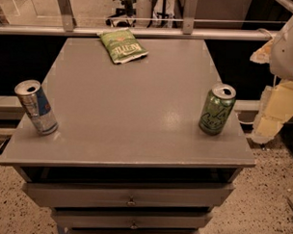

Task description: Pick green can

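The green can [217,110] stands upright near the right front corner of the grey table top [133,94]. It is dark green with a silver opened top and pale script on its side. My gripper [271,117] hangs off the table's right edge, a short way right of the can and not touching it. The white arm joint [289,47] is above it at the frame's right border.
A slim silver-and-blue can [36,107] stands at the left front edge. A flat green snack bag [123,46] lies at the back middle. The table has drawers [130,199] below its front. A rail [140,32] runs behind it.
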Controlling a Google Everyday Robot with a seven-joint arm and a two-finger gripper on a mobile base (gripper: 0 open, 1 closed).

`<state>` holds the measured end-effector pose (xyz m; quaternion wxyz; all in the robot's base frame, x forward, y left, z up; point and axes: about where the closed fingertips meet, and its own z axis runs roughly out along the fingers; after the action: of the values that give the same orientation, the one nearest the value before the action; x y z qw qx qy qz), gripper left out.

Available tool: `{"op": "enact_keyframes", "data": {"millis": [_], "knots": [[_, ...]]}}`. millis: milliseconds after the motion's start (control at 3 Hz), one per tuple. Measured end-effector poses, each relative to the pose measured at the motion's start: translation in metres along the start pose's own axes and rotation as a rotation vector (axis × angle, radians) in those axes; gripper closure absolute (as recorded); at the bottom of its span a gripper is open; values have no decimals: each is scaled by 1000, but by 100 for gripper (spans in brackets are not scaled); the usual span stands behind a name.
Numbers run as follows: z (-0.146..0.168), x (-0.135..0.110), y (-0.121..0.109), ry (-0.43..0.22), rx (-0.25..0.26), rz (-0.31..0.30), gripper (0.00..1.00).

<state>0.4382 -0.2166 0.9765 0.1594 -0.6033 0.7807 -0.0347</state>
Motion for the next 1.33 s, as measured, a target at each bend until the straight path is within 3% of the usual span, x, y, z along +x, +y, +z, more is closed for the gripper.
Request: {"op": "enact_keyframes", "data": {"millis": [333,667,1333], "knots": [[0,0,0,0,0,0,0],[8,2,-2,-42,6,22,0],[58,12,-22,-351,5,115,0]]}}
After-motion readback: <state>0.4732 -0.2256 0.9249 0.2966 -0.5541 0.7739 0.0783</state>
